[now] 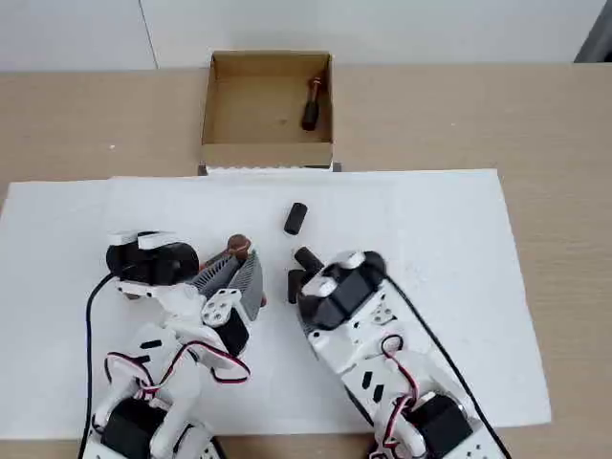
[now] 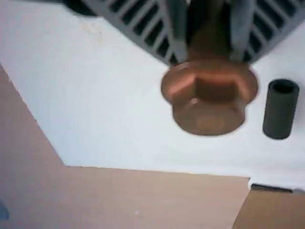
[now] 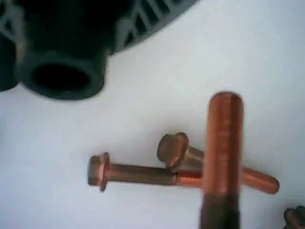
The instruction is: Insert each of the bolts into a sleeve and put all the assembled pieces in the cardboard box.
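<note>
Ok, bolt [image 2: 208, 98] in L tool [image 2: 208, 50], head out

Both arms are built from white plastic shells joined by black motor blocks. The left arm [image 1: 163, 335] has a white bracket over a round black motor near its wrist. Thin wires [image 1: 225, 373] in red, black and white loop between its joints, and a thick black cable [image 1: 89, 325] runs along its outer side. The right arm [image 1: 368, 349] has the same white links dotted with small dark screw holes, a red and white wire loop [image 1: 394, 368], and a second black cable [image 1: 430, 335] along its side. The left pincer [image 1: 243, 258] has grey fingers [image 2: 133, 24] cut with parallel slots. The right pincer [image 1: 296, 282] has a grey slotted finger [image 3: 152, 14] of the same kind.
</note>
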Action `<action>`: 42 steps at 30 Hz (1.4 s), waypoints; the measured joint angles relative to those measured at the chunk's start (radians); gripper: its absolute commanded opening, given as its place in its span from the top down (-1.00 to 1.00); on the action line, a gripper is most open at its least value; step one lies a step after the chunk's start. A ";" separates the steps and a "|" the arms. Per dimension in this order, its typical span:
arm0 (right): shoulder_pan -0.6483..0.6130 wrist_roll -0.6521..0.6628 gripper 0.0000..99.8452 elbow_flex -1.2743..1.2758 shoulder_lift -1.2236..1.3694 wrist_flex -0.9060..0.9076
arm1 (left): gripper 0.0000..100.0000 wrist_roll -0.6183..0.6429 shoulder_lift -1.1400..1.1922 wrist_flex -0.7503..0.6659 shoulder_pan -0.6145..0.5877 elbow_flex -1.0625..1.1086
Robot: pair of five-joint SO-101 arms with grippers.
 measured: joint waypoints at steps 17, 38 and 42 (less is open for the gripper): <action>-0.031 0.060 0.99 0.018 -0.006 -0.011 | 0.99 0.181 0.000 -0.215 0.000 0.051; -0.077 0.110 0.99 0.018 -0.006 -0.044 | 0.99 0.213 0.000 -0.250 0.083 0.091; -0.077 0.110 0.99 0.018 -0.006 -0.044 | 0.99 0.212 0.000 -0.250 0.101 0.094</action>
